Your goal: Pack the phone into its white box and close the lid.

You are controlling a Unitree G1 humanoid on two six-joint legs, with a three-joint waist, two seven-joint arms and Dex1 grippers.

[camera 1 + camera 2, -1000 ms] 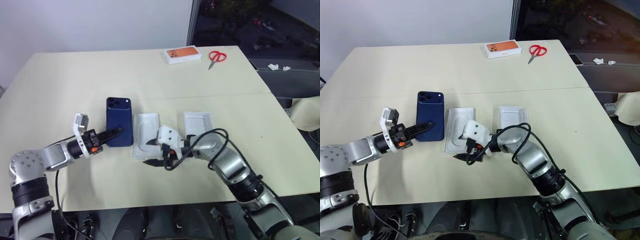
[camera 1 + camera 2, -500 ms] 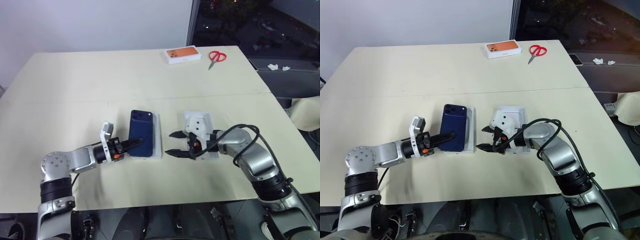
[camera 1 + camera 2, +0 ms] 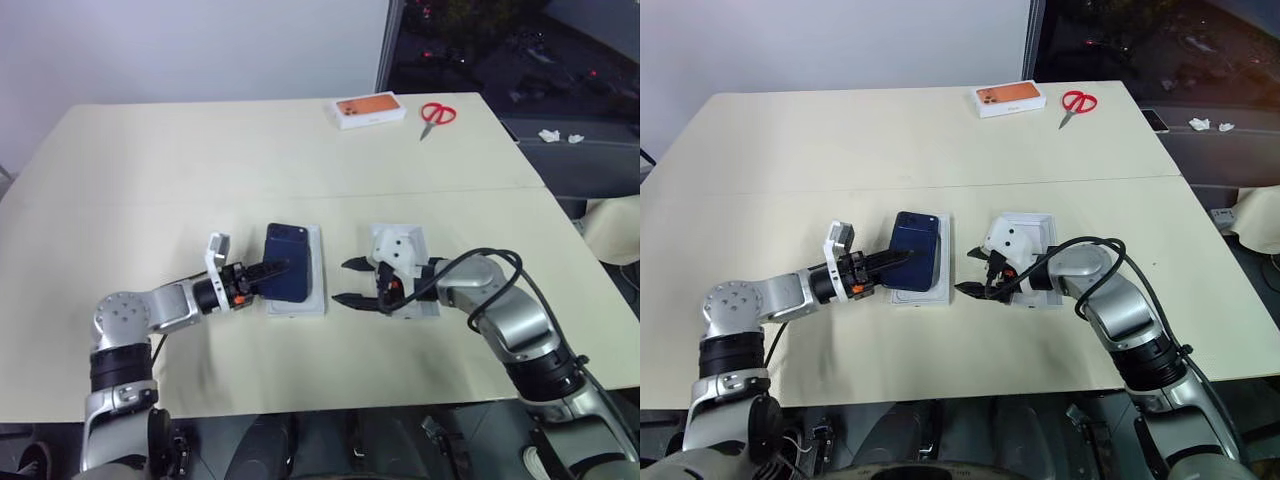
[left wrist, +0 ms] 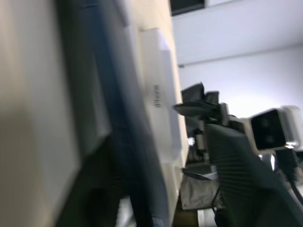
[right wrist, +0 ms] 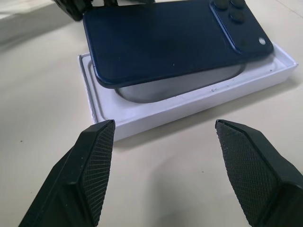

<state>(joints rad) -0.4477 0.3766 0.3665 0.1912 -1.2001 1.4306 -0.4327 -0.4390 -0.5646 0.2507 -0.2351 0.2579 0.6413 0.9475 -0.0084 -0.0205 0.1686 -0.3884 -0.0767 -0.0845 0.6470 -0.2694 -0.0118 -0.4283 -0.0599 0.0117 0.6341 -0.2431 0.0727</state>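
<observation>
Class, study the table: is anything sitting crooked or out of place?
Yes. The phone is not seated in the white tray: it lies across it, skewed, one long edge overhanging the rim and raised above the recess. Nothing looks spilled or damaged.

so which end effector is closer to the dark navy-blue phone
Left. The left end effector is at the dark navy-blue smartphone's near left edge, above the shallow white box. The right end effector hovers open beside the box, clear of the phone.

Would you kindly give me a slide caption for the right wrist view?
Open right pincer faces the navy phone resting askew over the white tray, not yet seated.
</observation>
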